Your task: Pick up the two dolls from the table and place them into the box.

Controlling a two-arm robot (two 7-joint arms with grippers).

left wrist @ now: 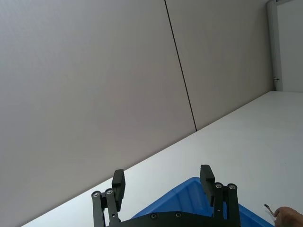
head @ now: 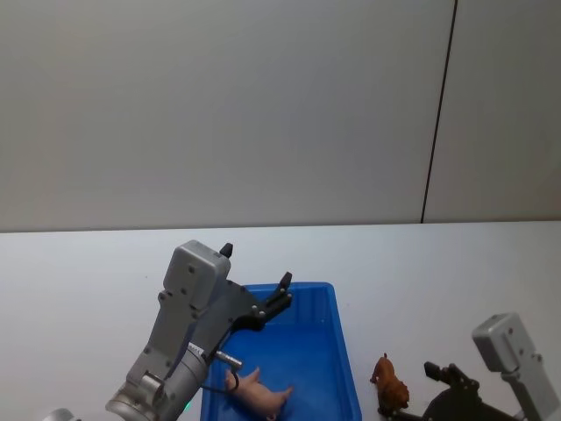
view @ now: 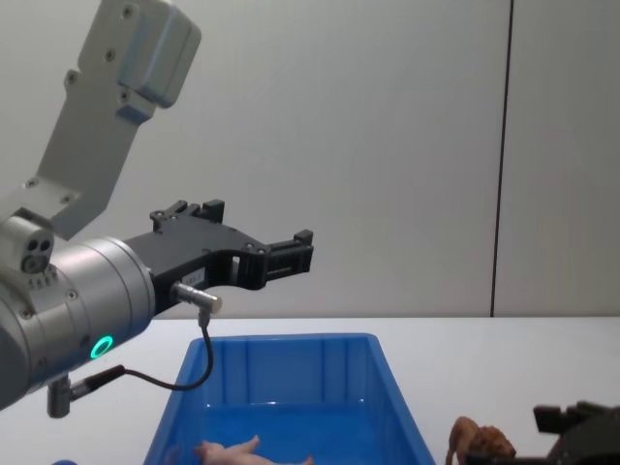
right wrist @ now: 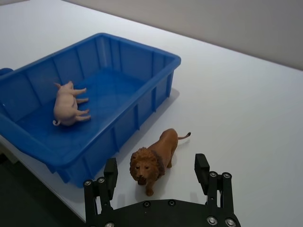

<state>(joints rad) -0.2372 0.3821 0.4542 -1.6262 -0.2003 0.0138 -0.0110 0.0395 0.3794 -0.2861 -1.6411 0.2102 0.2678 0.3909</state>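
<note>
Pink pig in blue box, brown lion on table just R of it, L pincer over box

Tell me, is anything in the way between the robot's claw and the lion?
No, nothing visible. The lion stands on the table just ahead of the open right gripper. Only the wall of the box beside it must be cleared afterwards. The left gripper hangs open above the box.

1 pink pig doll, 1 brown lion doll, 1 blue box, 1 left gripper, 1 right gripper
</note>
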